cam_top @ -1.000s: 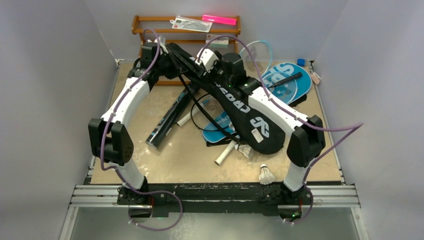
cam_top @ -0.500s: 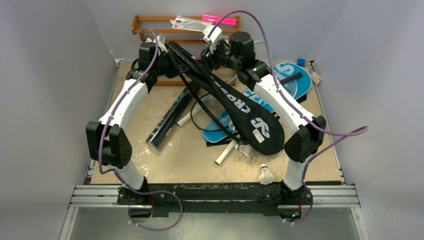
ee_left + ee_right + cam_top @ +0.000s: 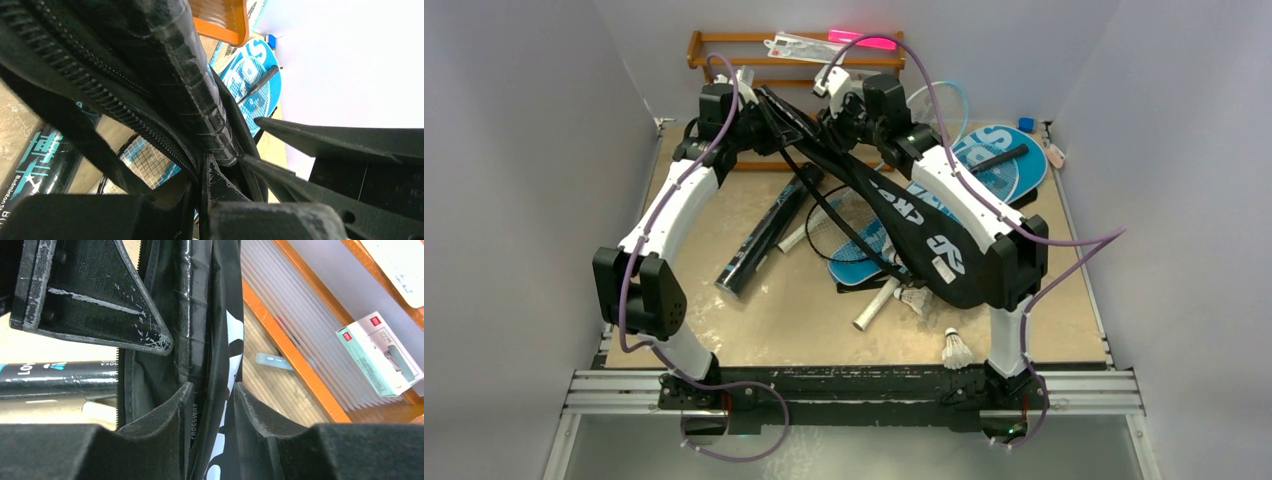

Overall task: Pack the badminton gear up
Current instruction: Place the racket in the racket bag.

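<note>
Pink bar and clear packet lie atop wooden rack.

Black CROSSWAY cover — aloft, tilted

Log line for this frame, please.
left gripper: shut on black cover neck | right gripper: straddles its edge, grip unclear | tube, shuttlecocks: loose on table

Soft even light is filling everything; pink bar is blowing out, glare is streaking the black racket handle.
</note>
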You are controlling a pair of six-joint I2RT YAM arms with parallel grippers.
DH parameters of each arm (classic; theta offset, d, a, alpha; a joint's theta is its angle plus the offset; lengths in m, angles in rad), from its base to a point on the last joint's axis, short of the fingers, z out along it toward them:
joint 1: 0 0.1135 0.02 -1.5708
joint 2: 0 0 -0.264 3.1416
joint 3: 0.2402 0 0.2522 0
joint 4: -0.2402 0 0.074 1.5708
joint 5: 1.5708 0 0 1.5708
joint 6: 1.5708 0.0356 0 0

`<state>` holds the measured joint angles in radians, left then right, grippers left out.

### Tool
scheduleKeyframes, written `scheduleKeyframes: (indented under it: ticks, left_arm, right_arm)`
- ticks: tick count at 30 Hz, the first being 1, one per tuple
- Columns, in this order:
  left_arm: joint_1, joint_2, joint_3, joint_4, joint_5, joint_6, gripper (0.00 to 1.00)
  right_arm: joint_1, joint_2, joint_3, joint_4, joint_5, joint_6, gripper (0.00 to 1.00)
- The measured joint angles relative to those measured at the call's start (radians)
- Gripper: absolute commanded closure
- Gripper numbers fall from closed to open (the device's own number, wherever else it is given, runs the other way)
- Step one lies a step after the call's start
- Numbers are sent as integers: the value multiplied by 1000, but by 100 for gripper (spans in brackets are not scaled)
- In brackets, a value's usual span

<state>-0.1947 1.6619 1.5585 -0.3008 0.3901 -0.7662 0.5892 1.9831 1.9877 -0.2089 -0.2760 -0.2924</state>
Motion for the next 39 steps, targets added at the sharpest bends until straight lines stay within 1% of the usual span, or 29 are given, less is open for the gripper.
scheduleKeyframes:
  ticks: [1, 3, 4, 7, 9, 10, 11, 12, 13, 18, 19, 21, 23, 26, 30, 33, 37, 39]
  left_arm:
    - [0, 0, -1, 0, 0, 0, 100]
    - [0, 0, -1, 0, 3, 0, 100]
    - [0, 0, -1, 0, 4, 0, 100]
    - [0, -3, -1, 1, 4, 0, 100]
    - [0, -5, -1, 0, 3, 1, 100]
    - [0, -6, -1, 0, 4, 1, 100]
    - [0, -8, -1, 0, 3, 1, 100]
    - [0, -10, -1, -1, 3, 2, 100]
    - [0, -11, -1, -2, 3, 2, 100]
    - [0, -25, -1, -13, -1, 11, 99]
    - [0, -28, -1, -21, -2, 14, 95]
    - [-1, -35, -5, -34, -5, 25, 81]
    - [-1, -51, -22, -33, -21, 33, 71]
    - [8, -98, -74, -30, -45, 48, 63]
    - [40, -195, -154, -31, -62, 56, 61]
    - [113, -254, -183, -30, -34, 55, 62]
    - [222, -274, -184, -20, -16, 55, 63]
    - [241, -267, -184, -24, -20, 55, 62]
  right_arm:
    - [0, 0, 0, 0, 3, -2, 69]
    - [0, 0, 0, 0, 13, -5, 82]
    - [0, 0, 0, 0, 21, -6, 84]
    - [0, 0, 0, -3, 26, -4, 83]
    - [1, 0, 0, -3, 28, -4, 72]
    - [1, 0, 0, -3, 29, -3, 72]
    - [1, 0, 0, -3, 32, -5, 76]
    - [1, 0, 0, -3, 33, -7, 86]
    - [0, 0, 0, -3, 34, -8, 100]
    - [2, -3, -12, -3, 26, -12, 100]
    - [3, -12, -31, 8, 23, -11, 100]
    - [3, -27, -54, 16, 20, -11, 100]
    - [3, -34, -60, 7, 21, -7, 100]
    - [1, -34, -60, -3, 23, -2, 100]
    - [-2, -34, -60, -20, 24, 5, 100]
    - [-5, -34, -60, -22, 22, 10, 100]
    - [-6, -34, -64, -20, 12, 20, 100]
    - [-6, -34, -65, -20, 4, 24, 100]
